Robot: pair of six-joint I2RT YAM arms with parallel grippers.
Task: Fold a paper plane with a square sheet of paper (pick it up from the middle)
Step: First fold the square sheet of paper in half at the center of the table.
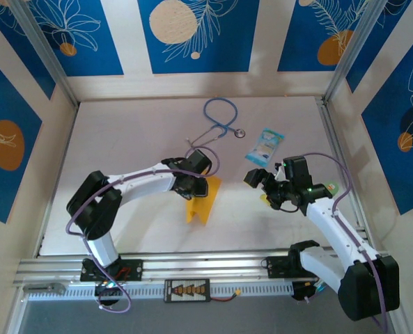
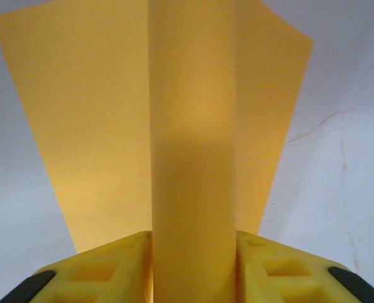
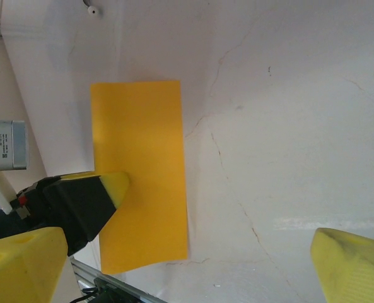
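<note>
Left hand (image 2: pixel 193 274) pinches the folded, plain orange-yellow sheet (image 2: pixel 86 126).

square sheet of paper (image 1: pixel 203 203): tented, at left gripper (image 1: pixel 195 188)
stethoscope (image 1: pixel 219 124): twelve o'clock of sheet
light-blue packet (image 1: pixel 265 145): two o'clock

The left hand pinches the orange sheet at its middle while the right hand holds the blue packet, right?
Not quite. The right hand is open and empty; the blue packet lies on the table beyond it, per the top external view. The left hand does pinch the orange sheet at its middle.
</note>
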